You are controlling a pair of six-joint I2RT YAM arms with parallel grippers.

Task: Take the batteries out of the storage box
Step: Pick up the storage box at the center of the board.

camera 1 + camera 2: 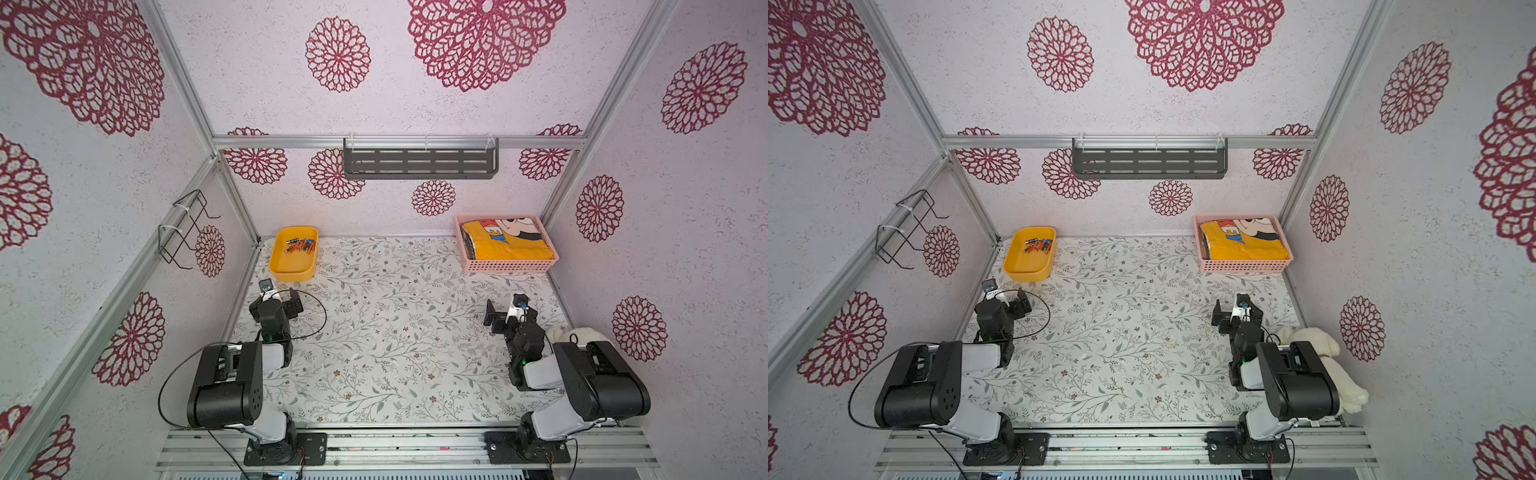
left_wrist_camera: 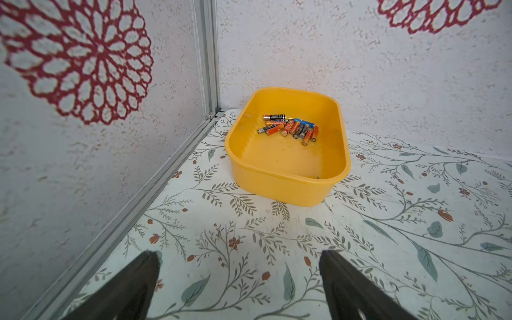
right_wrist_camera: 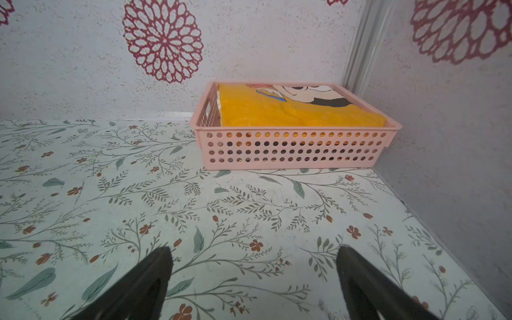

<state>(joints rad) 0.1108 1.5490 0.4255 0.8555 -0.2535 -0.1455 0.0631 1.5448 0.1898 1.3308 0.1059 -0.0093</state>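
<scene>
The yellow-orange storage box (image 1: 286, 261) (image 1: 1023, 262) (image 2: 288, 162) stands in the far left corner of the flowered table, close to both walls. Several batteries (image 1: 300, 245) (image 1: 1038, 246) (image 2: 291, 128), mostly orange with some black and a blue one, lie bunched at its far end. My left gripper (image 1: 280, 297) (image 1: 1007, 297) (image 2: 238, 255) hovers just in front of the box, open and empty, its jaws facing it. My right gripper (image 1: 509, 313) (image 1: 1235, 311) (image 3: 255, 249) is open and empty at the right side, facing the far right corner, well away from the box.
A pink perforated basket (image 1: 505, 266) (image 1: 1244, 266) (image 3: 291, 152) holding a folded yellow cloth sits in the far right corner. A white plush toy (image 1: 1323, 345) lies behind the right arm. A dark shelf (image 1: 419, 164) hangs on the back wall, a wire rack (image 1: 183, 228) on the left wall.
</scene>
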